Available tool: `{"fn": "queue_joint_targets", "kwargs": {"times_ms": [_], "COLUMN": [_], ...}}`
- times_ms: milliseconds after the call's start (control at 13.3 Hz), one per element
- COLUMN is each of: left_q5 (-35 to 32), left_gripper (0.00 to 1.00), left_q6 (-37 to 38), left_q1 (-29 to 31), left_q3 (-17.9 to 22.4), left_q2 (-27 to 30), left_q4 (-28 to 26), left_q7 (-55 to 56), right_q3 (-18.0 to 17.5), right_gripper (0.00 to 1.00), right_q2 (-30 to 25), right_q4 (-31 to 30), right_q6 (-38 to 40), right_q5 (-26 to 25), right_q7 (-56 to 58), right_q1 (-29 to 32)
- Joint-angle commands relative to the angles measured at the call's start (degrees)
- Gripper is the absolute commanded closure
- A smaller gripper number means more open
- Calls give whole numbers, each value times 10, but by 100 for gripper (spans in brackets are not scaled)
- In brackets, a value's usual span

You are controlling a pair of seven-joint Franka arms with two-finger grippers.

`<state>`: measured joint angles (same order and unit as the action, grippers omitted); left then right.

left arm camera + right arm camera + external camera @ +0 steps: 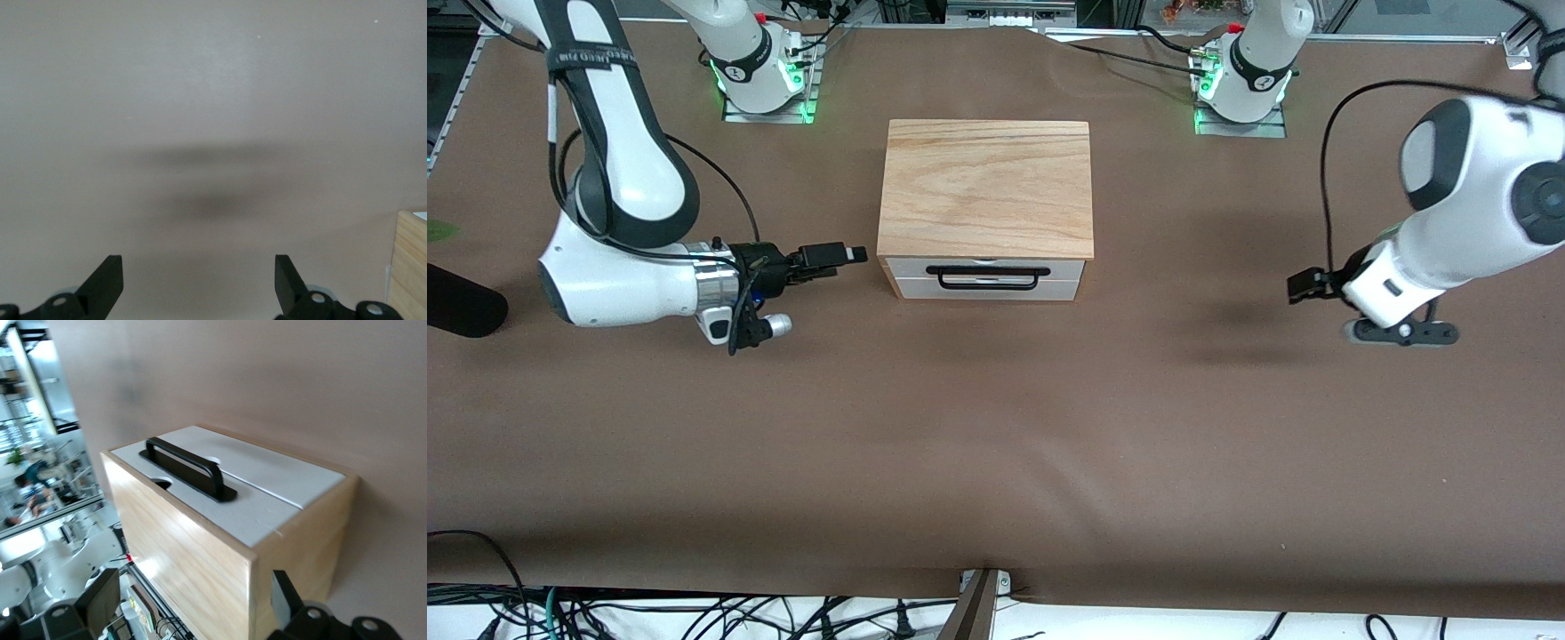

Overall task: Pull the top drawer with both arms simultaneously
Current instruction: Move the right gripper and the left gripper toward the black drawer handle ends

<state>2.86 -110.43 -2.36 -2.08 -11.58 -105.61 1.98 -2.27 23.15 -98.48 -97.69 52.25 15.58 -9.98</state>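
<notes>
Top drawer is fully shut, its white front flush with the wooden cabinet, which stands in the upper centre of the front view on the brown counter. The long black handle lies across the drawer front, untouched.

Right gripper sits at centre-left of the front view, level with the drawer front and just beside the cabinet's edge toward the right arm's end. Its jaws stand apart and hold nothing. The right wrist view shows the cabinet and the handle close ahead.

Left gripper sits at centre-right of the front view, well apart from the cabinet. Its jaws also stand apart and empty; the left wrist view shows mostly bare counter, with only a corner of the cabinet at the lower right of the frame.

Assessment: nothing of the pull is done. Remaining, in my judgement: both grippers must reach the handle, close on it, and draw the drawer out together. The left arm has the longer approach.
</notes>
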Motion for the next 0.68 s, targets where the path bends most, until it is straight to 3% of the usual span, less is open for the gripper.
{"fn": "queue_joint_targets", "kwargs": {"times_ms": [0, 226, 377, 603], "left_q5": [83, 170, 270, 440], "left_gripper": [0, 0, 0, 0], "left_q6": [-50, -94, -124, -126], "left_q1": [-5, -5, -5, -6], "left_q3": [-6, -34, -58, -66], "left_q2": [-12, -34, -46, -70], "left_q4": [-30, -48, -65, -72], "left_q7": [-5, -28, -74, -207], "right_q3": [-2, -2, -3, -3], "right_gripper": [0, 0, 0, 0], "right_q2": [15, 65, 89, 99], "right_q4": [-73, -94, -95, -110], "right_q6": [-31, -32, -29, -36], "right_q5": [136, 244, 305, 357], "right_q7": [157, 311, 370, 387], "right_q1": [5, 5, -6, -26]}}
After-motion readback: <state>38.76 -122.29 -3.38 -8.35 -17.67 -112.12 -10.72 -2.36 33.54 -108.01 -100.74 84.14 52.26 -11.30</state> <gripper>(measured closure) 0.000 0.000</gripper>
